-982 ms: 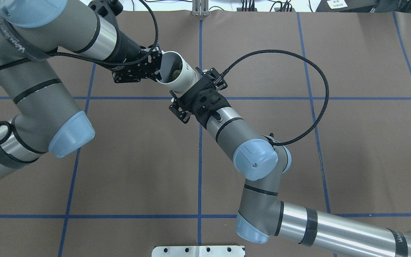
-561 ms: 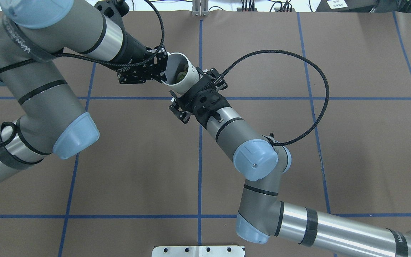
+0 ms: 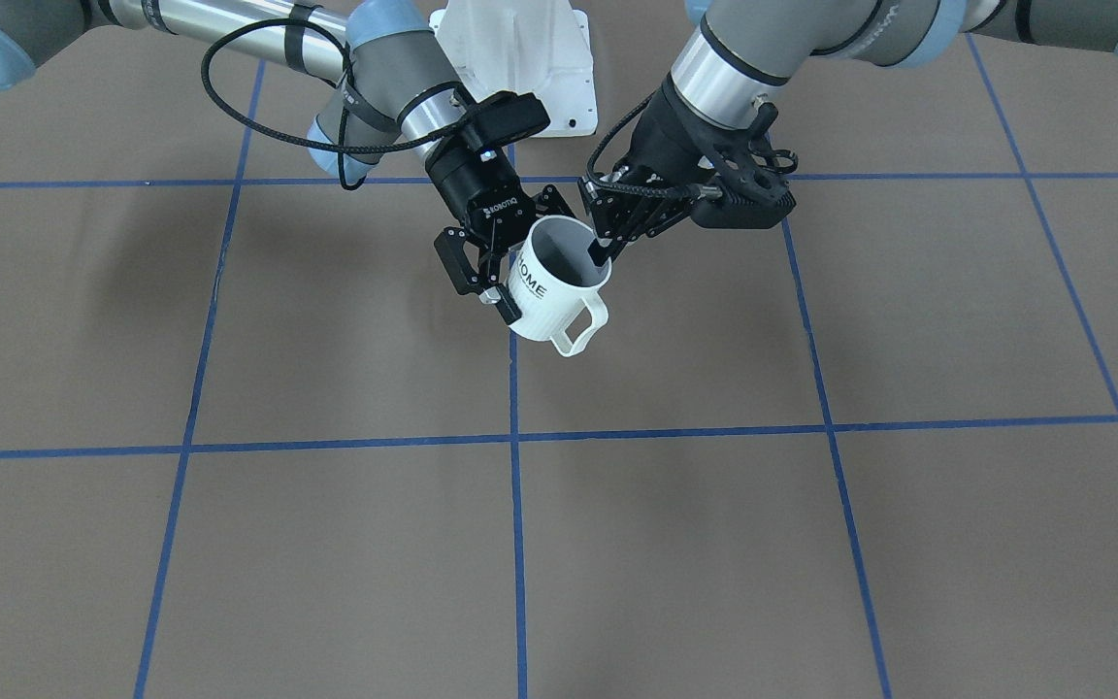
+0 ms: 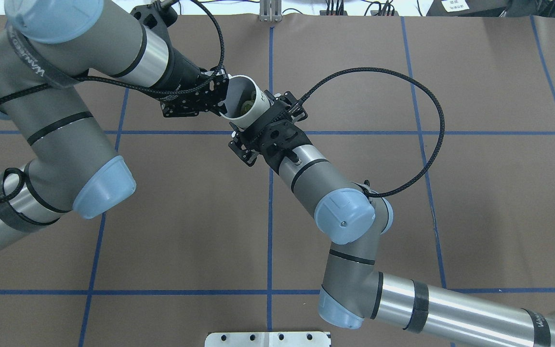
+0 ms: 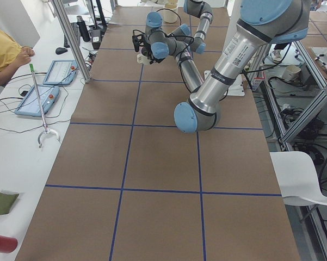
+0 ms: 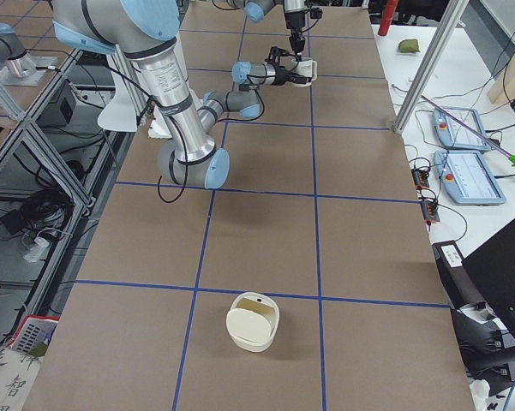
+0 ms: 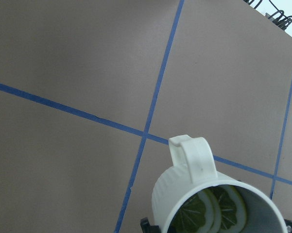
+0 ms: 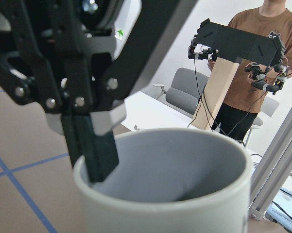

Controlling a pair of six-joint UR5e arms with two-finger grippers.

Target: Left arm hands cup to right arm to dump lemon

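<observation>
The white ribbed cup (image 3: 547,291) with black "HOME" lettering hangs tilted above the table, handle pointing away from the robot. My left gripper (image 3: 601,254) is shut on its rim, one finger (image 8: 94,150) inside the cup. My right gripper (image 3: 540,272) is open, its jaws standing either side of the cup's body. Lemon slices (image 7: 209,208) lie inside the cup (image 7: 194,179). In the overhead view the cup (image 4: 237,94) sits between the left gripper (image 4: 222,99) and the right gripper (image 4: 258,115), with lemon (image 4: 245,105) showing inside.
A cream container (image 6: 253,321) stands on the brown table far off toward my right end. A white mount base (image 3: 520,58) is at the robot's side. Operators and tablets (image 5: 41,98) are beyond the far edge.
My left arm has carried the cup to the right, further in between the right gripper's jaws. The right arm has not moved.
</observation>
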